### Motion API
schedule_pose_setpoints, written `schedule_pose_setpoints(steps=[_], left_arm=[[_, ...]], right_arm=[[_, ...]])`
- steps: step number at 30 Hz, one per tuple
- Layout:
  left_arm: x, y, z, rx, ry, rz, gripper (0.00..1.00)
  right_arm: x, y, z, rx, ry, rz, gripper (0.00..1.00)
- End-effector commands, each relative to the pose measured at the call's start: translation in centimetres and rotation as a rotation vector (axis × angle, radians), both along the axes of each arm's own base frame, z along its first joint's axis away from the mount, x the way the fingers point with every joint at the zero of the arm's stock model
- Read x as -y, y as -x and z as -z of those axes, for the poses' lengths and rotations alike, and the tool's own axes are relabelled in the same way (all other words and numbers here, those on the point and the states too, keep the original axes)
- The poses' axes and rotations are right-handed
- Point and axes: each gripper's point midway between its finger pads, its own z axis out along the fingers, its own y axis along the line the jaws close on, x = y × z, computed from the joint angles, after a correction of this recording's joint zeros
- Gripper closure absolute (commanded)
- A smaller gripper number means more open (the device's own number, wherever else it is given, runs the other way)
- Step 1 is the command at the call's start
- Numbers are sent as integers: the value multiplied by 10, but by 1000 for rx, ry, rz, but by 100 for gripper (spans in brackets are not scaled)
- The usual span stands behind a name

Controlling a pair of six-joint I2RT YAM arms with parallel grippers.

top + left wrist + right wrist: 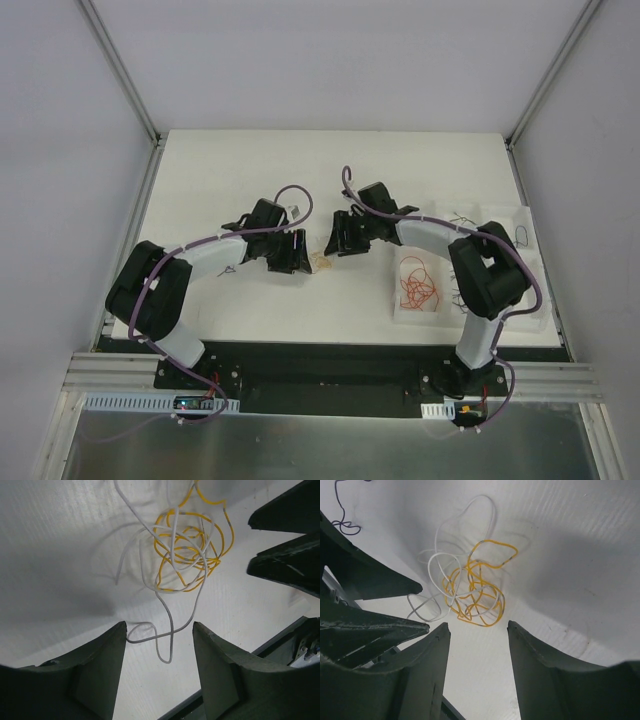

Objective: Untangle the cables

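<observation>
- The yellow-and-white tangle of cables point(475, 592) lay knotted in the middle of the desk point(230, 160).
- Orange-red cables point(418, 283) lay apart in a white tray point(400, 314) near the right edge, seemingly sorted.
- Flanking the tangle, the left hand point(159, 630) straddled a white loop point(165, 652), part-open and gripping nothing.
- The right hand point(477, 625) was open and empty.

Saw a tangle of wires point(186, 550) in yellow and white; saw loose strands point(420, 283) in orange-red against a white tray point(398, 312); noted a plain white table point(250, 170), black-and-white arms point(150, 290), purple hoses point(292, 187).
</observation>
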Motion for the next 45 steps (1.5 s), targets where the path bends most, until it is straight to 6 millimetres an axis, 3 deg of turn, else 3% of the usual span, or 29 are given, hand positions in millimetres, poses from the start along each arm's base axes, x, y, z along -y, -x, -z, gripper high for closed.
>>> schedule_pose_setpoints(steps=[1,7,9,11,14,19,22,26,27,29,33,38,45], left_arm=[[10,5,-9,5,57,11,48],[12,10,-3,-29,69,22,66],[14,10,-3,-35,79,24,67],[16,11,-6,-38,94,27,62],[18,11,-8,-31,107,32,47],[19,8,-4,-36,100,37,47],[22,6,-3,-46,107,41,60],[21,3,-7,-29,101,38,97],[20,2,-10,-21,94,36,100],[14,-2,-22,28,71,26,100],[-18,-16,-61,212,-40,-60,100],[-81,-34,-146,561,-177,-280,100],[-152,-20,-274,962,-221,-517,100]], right_arm=[[-10,-14,-2,36,8,37,48],[-4,-16,22,4,92,93,50],[-4,-18,26,4,111,101,53],[-1,-18,31,-2,136,111,58],[0,-19,34,6,156,126,64],[-6,-19,37,8,155,117,75],[-7,-19,34,25,162,118,82],[7,-28,25,95,222,149,100],[17,-30,22,117,268,164,100],[36,-37,13,169,354,189,100],[80,-50,-9,281,518,274,100],[108,-59,-29,352,575,272,100],[117,-65,-50,423,581,265,100]])
